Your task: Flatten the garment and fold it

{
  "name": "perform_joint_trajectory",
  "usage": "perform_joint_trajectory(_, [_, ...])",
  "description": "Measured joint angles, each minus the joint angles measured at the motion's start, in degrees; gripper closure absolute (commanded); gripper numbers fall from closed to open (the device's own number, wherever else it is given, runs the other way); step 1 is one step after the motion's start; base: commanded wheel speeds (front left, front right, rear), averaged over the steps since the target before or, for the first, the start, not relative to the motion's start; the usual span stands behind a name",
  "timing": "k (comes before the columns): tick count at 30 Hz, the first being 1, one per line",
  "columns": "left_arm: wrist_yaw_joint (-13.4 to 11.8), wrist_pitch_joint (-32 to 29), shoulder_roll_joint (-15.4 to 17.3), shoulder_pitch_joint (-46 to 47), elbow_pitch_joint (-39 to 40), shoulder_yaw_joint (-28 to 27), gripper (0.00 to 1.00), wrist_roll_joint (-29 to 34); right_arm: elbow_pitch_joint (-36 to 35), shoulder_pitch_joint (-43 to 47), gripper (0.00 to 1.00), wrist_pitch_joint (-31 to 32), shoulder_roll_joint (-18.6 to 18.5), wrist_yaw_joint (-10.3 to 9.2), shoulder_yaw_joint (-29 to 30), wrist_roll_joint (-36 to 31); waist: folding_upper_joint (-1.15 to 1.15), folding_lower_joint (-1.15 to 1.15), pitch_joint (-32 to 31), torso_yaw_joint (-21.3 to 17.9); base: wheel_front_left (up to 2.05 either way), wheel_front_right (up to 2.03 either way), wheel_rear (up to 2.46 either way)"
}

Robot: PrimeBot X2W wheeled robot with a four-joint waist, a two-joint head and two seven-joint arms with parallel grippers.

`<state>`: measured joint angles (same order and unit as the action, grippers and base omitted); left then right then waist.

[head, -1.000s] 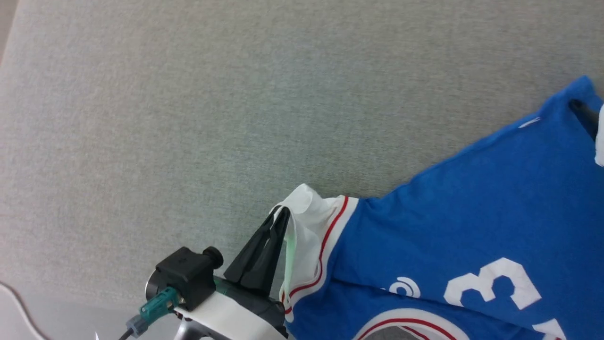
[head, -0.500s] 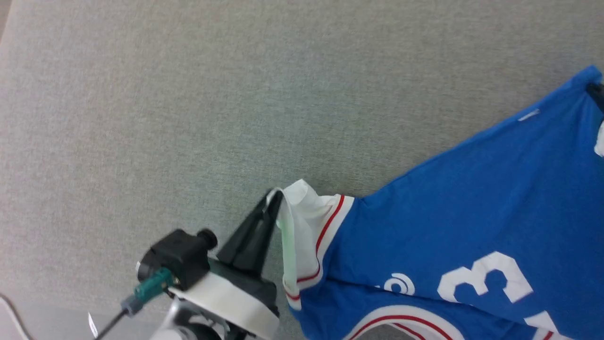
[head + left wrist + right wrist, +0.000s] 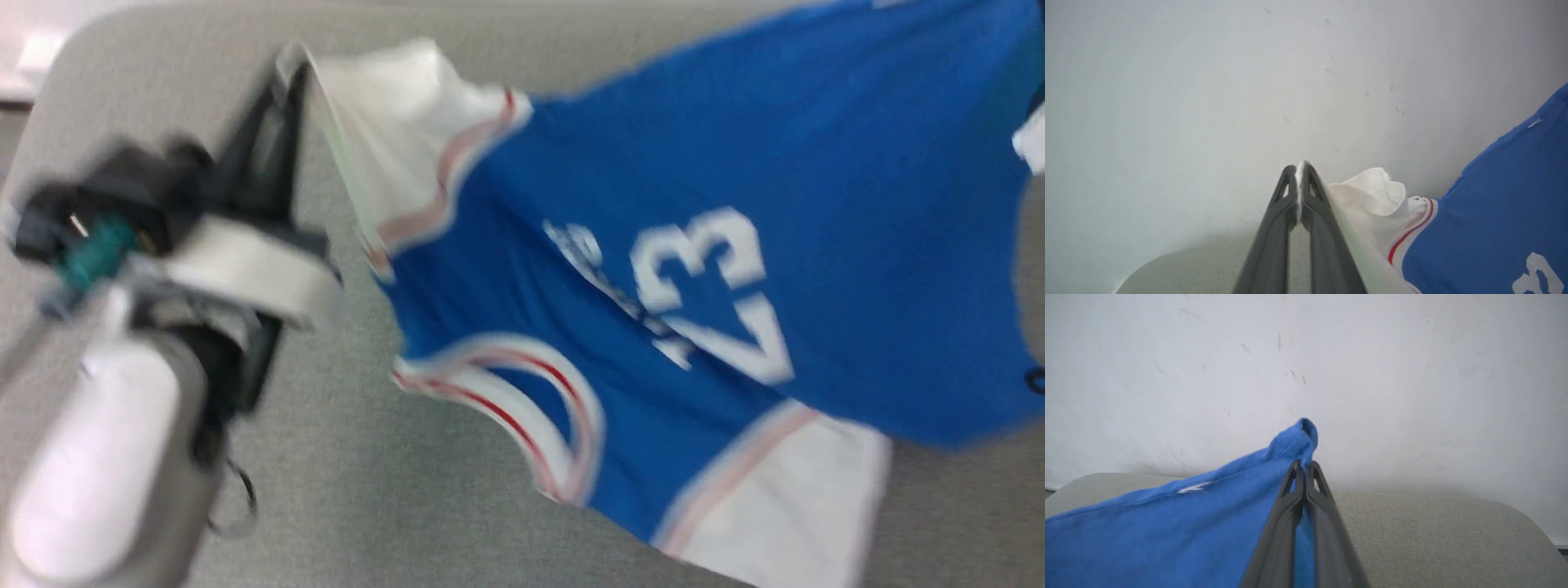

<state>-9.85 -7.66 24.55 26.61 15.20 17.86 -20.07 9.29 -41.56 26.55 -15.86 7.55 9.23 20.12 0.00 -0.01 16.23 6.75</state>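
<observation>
The garment is a royal-blue T-shirt with white sleeves, red-and-white trim and a white "23" print. It hangs lifted and stretched above the grey surface, blurred in the head view. My left gripper is shut on the edge of one white sleeve; the left wrist view shows that sleeve pinched between my left gripper. My right gripper is shut on a blue corner of the garment. The collar and the other white sleeve hang toward the near side.
A grey fabric-covered table lies beneath the garment, and its rounded far corner meets a white wall. The pale left forearm fills the lower left of the head view.
The right gripper has shut on the blue corner. Both grippers have raised the garment off the surface; the head camera has moved, so more of the shirt now shows.
</observation>
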Motion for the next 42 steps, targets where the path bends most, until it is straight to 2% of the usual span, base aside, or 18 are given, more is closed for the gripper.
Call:
perform_joint_trajectory(3, [0.3, -2.2, 0.6, 8.2, -2.5, -1.1, 1.00, 0.4, 0.3, -3.1, 1.00, -1.0, 1.0, 0.00, -0.7, -0.4, 0.00, 0.00, -2.4, -1.3, 0.00, 0.00, 0.00])
perform_joint_trajectory(7, [2.3, -5.8, 0.8, 19.7, -7.3, -1.4, 1.00, 0.3, 1.2, -8.2, 1.00, -0.5, 1.8, -0.01, -2.9, -0.9, 0.00, 0.00, -5.0, -3.5, 0.00, 0.00, 0.00])
perform_joint_trajectory(13, [4.3, -12.2, -1.4, 35.5, -16.7, -1.8, 1.00, -2.7, 3.7, -17.6, 1.00, 1.9, 3.8, -0.01, -6.0, -1.6, 0.00, 0.00, -7.0, -7.4, 0.00, 0.00, 0.00])
perform_joint_trajectory(19, [5.1, -18.0, -1.2, 48.5, -24.4, -1.1, 1.00, -2.0, 8.4, -26.4, 1.00, 4.5, 6.2, -0.01, -5.6, -2.9, 0.00, -0.01, -6.5, -10.5, 0.00, 0.00, 0.00])
perform_joint_trajectory(24, [5.2, -20.0, -1.3, 57.2, -29.7, 0.6, 1.00, 0.7, 12.4, -32.6, 1.00, 6.2, 7.8, -0.01, -3.8, -6.0, 0.00, 0.01, -3.6, -11.7, 0.00, 0.00, 0.00])
perform_joint_trajectory(29, [4.6, -16.2, -2.5, 67.2, -32.0, 1.4, 1.00, 4.2, 15.2, -39.4, 1.00, 4.6, 8.9, -0.01, -2.3, -8.3, 0.00, 0.01, 1.4, -12.4, 0.00, 0.00, 0.00])
perform_joint_trajectory(32, [4.6, -11.4, -4.0, 73.5, -33.8, 2.2, 1.00, 6.0, 16.9, -44.0, 1.00, 1.3, 9.1, -0.01, -1.8, -10.0, 0.00, 0.03, 5.0, -12.8, 0.00, 0.00, 0.00])
perform_joint_trajectory(33, [4.7, -8.0, -4.7, 76.9, -34.8, 2.6, 1.00, 7.0, 18.0, -46.9, 1.00, -1.2, 9.1, -0.01, -1.3, -11.0, 0.00, 0.02, 7.5, -13.1, 0.00, 0.00, 0.00])
perform_joint_trajectory(42, [5.6, 1.0, -7.8, 83.5, -41.4, 2.8, 1.00, 6.8, 22.0, -52.2, 1.00, -8.8, 8.1, -0.01, -0.2, -13.5, 0.00, 0.03, 17.5, -14.1, 0.00, 0.00, 0.00])
